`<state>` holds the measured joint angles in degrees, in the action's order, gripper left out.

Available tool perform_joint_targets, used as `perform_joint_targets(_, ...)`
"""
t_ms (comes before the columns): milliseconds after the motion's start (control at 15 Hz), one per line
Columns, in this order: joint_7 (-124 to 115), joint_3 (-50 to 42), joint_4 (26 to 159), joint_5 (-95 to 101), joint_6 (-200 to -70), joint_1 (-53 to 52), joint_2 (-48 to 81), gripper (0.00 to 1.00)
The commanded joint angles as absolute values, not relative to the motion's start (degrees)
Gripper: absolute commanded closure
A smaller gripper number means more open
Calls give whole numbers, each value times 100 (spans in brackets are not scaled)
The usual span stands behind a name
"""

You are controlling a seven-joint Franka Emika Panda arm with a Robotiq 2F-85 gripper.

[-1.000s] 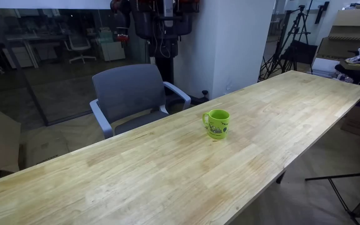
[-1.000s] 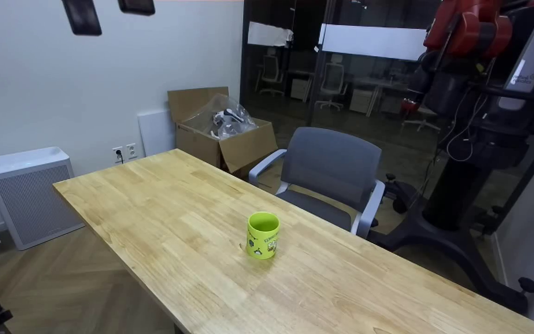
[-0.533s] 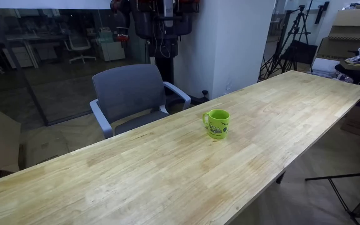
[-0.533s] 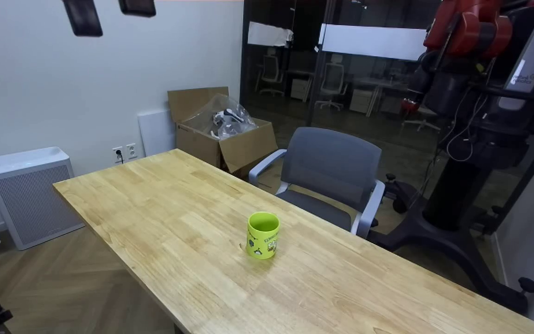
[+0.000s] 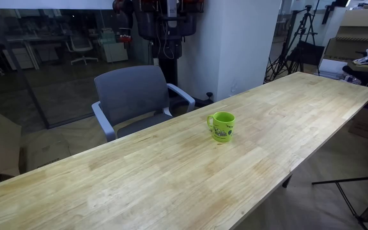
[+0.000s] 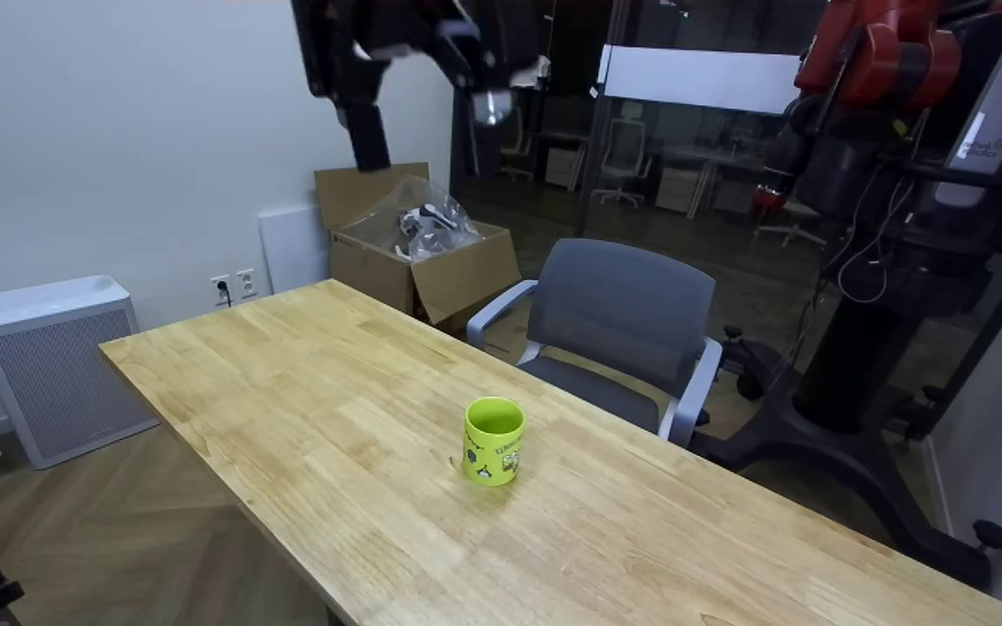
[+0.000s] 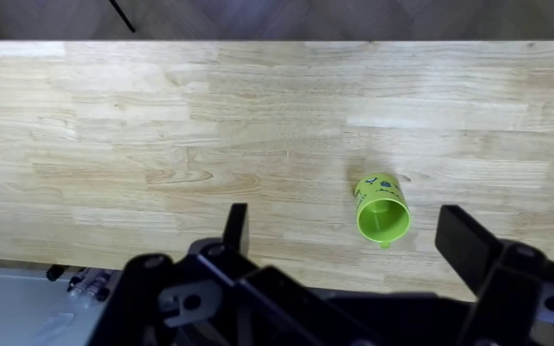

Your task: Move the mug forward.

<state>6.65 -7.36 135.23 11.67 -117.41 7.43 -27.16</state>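
Hand point(image 7: 342, 223) is hovering well above the mug point(image 6: 493, 445), fingers point(image 7: 236, 228) parted, gripping nothing; mug is standing upright on the surface point(image 6: 310, 391). Wrist view is showing it off-centre between the fingers; centring before lowering should even the grasp.

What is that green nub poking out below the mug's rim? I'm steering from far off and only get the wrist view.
Observer: Part of the looped handle of the lime-green mug; an exterior view shows the loop.
Visitor: And are the claws down near it?
Observer: No, in an exterior view the gripper hangs well above the wooden tabletop.
Visitor: Is there another machine in the room?
Observer: Yes, a red-and-black robot marked "rethink robotics" stands beyond the mesh-back armchair.
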Motion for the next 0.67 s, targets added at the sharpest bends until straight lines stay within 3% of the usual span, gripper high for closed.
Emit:
perform_joint_targets(0,1572,-1078,12767,389,-12077,374,-1299,0)
perform_joint_targets(333,2782,-824,11960,-460,-11897,204,99,0)
perform_joint_targets(400,2585,-821,12510,-350,-12157,328,-385,0)
perform_joint_targets(600,2671,-675,12170,-365,-12131,311,100,0)
